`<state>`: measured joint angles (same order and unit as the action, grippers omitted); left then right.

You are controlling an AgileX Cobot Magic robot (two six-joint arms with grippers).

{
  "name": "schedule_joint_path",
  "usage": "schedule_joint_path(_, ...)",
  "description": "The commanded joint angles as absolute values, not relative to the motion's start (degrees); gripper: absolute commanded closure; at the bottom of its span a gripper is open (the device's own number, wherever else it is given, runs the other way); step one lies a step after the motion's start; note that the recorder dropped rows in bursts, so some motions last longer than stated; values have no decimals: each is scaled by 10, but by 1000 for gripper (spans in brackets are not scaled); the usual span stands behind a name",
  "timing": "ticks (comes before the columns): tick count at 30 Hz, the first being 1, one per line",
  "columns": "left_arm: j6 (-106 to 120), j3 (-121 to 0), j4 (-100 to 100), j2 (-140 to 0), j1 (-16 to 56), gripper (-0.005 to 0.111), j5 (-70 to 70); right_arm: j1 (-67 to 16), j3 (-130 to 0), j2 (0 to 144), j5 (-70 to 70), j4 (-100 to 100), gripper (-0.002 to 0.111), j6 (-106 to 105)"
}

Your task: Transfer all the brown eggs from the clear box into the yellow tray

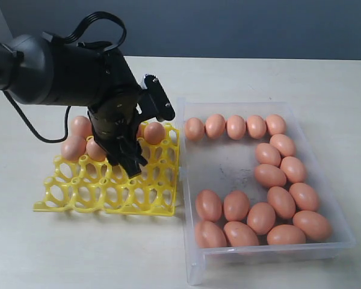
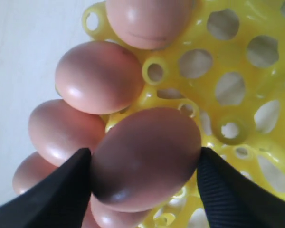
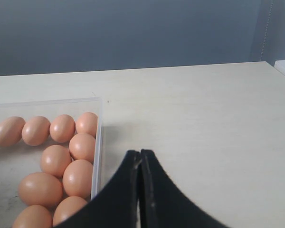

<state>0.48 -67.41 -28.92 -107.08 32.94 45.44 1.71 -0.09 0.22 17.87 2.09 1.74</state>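
The left arm's fingers [image 2: 57, 190] grip one brown egg [image 2: 147, 152] by its two ends, low over the yellow tray [image 1: 108, 192] and close against the handful of eggs [image 1: 74, 146] already seated along the tray's far edge toward its far-left corner. The job now looks like a careful descent. The egg should go straight down into the empty cup next to its neighbours without nudging them, and the fingers should part only once it rests among the posts. Many more eggs [image 1: 262, 217] wait in the clear box [image 1: 271, 253], which stands just beside the tray's right edge. The right arm's fingers [image 3: 128, 190] are pressed together on nothing, over bare tabletop beside the box. The pale, wood-toned tabletop [image 1: 325, 78] is smooth and matte, and its far edge meets a plain grey-blue wall [image 1: 228, 24].
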Motion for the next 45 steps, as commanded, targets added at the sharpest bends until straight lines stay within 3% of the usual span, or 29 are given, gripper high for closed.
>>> schedule_joint_path(1, 11, -673, -262, -1066, 333, 102, 449, 17, 0, 0, 175, 20, 109, 15)
schedule_joint_path(5, 25, -673, -252, -1066, 333, 79, 449, 17, 0, 0, 175, 20, 109, 15)
schedule_joint_path(9, 21, -673, -252, -1066, 333, 47, 454, 17, 0, 0, 175, 20, 109, 15)
schedule_joint_path(12, 21, -673, -255, -1066, 333, 35, 454, 17, 0, 0, 175, 20, 109, 15)
schedule_joint_path(29, 12, -725, -233, -1025, 333, 34, 500, 17, 0, 0, 175, 20, 109, 15)
schedule_joint_path(34, 119, -731, 4, -994, 333, 34, 407, 17, 0, 0, 175, 20, 109, 15)
schedule_joint_path(39, 330, -731, 289, -1002, 333, 34, 415, 17, 0, 0, 175, 20, 109, 15)
schedule_joint_path(45, 428, -731, 381, -1015, 333, 34, 437, 17, 0, 0, 175, 20, 109, 15)
